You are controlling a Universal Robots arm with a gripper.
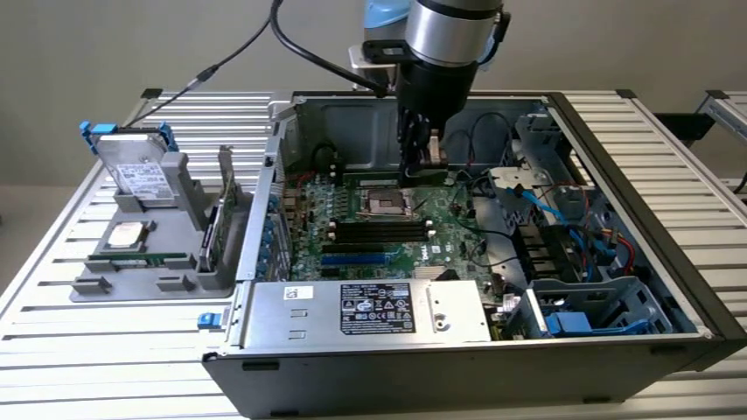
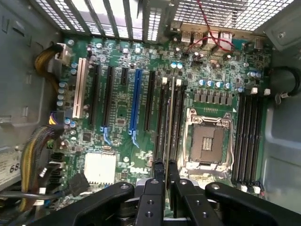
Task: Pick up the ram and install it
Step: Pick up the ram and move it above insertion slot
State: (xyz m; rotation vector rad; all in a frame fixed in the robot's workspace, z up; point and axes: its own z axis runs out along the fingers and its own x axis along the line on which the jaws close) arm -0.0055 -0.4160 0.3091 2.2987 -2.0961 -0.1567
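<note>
The ram (image 2: pixel 170 113) is pinched by the gripper (image 2: pixel 165 169). Its long side is lined up with the black slots (image 2: pixel 179 122) below

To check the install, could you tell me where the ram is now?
In the wrist view, the ram sits edge-on in the end effector, over slots beside the CPU socket.

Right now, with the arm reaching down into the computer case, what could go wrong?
1. The gripper holds the ram edge-on over narrow black slots; slightly off line, it might press on a slot's wall rather than seat.
2. The open processor socket lies right beside those slots, so a sideways slip could hit it.
3. Loose black cables hang near the arm inside the case and might snag.
</note>
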